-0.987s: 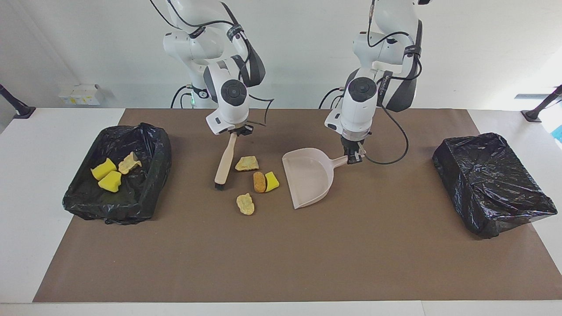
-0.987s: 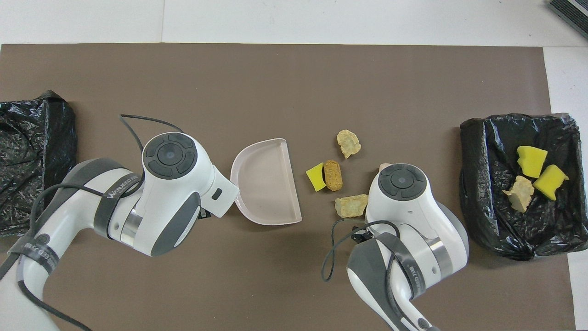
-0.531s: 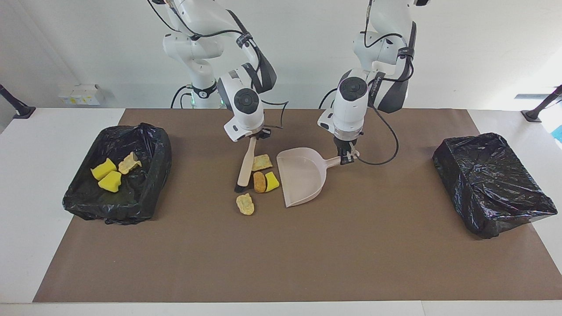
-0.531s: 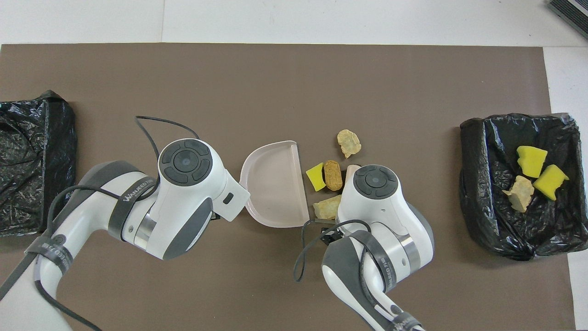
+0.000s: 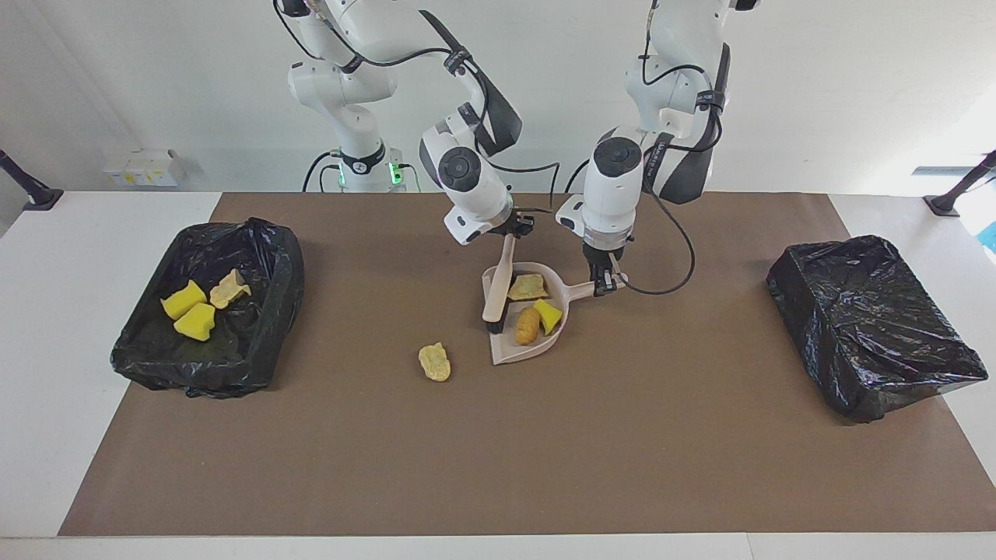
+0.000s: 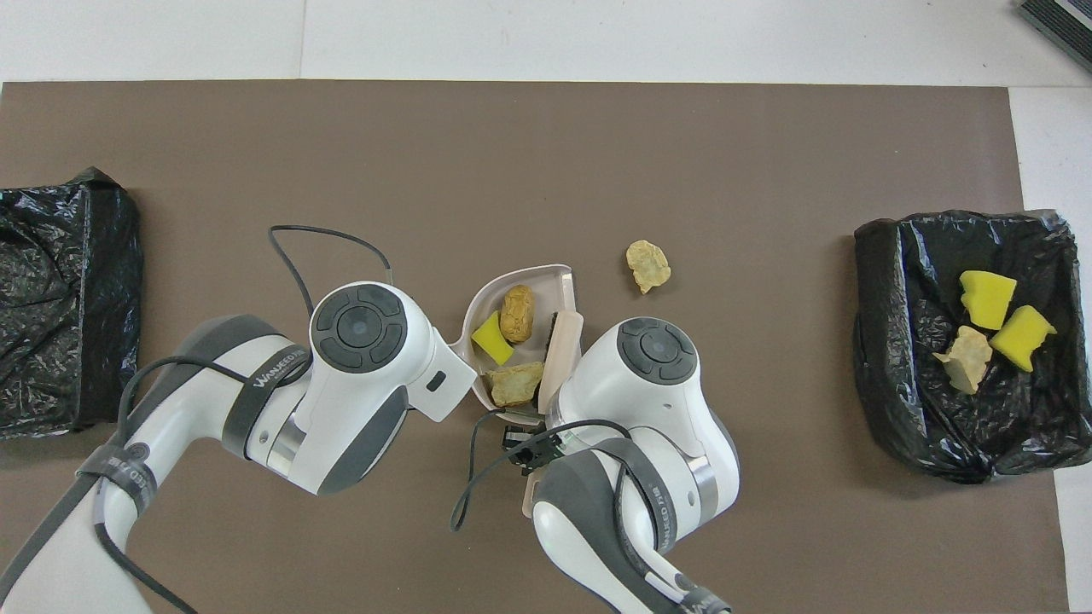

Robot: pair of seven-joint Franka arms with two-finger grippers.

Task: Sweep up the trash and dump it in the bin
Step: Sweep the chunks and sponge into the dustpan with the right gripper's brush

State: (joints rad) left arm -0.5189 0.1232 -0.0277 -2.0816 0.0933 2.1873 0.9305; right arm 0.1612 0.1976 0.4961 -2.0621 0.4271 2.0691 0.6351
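My left gripper (image 5: 604,281) is shut on the handle of the beige dustpan (image 5: 520,356), which rests on the brown mat. My right gripper (image 5: 510,230) is shut on the brush (image 5: 497,289), whose bristles stand at the pan's mouth. In the pan lie three pieces of trash: a tan chunk (image 5: 527,286), an orange-brown chunk (image 5: 527,326) and a yellow chunk (image 5: 549,313). They show in the overhead view too, in the dustpan (image 6: 514,275) beside the brush (image 6: 564,341). One tan chunk (image 5: 434,362) lies loose on the mat, farther from the robots than the pan; it also shows in the overhead view (image 6: 647,265).
A black-lined bin (image 5: 268,311) at the right arm's end of the table holds two yellow chunks and a tan one (image 6: 967,358). A second black-lined bin (image 5: 871,323) stands at the left arm's end. The brown mat (image 5: 622,451) covers the middle of the table.
The brush has swept toward the left arm's end and pushed three chunks into the dustpan. The dustpan has slid toward the brush. One tan chunk has stayed where it was.
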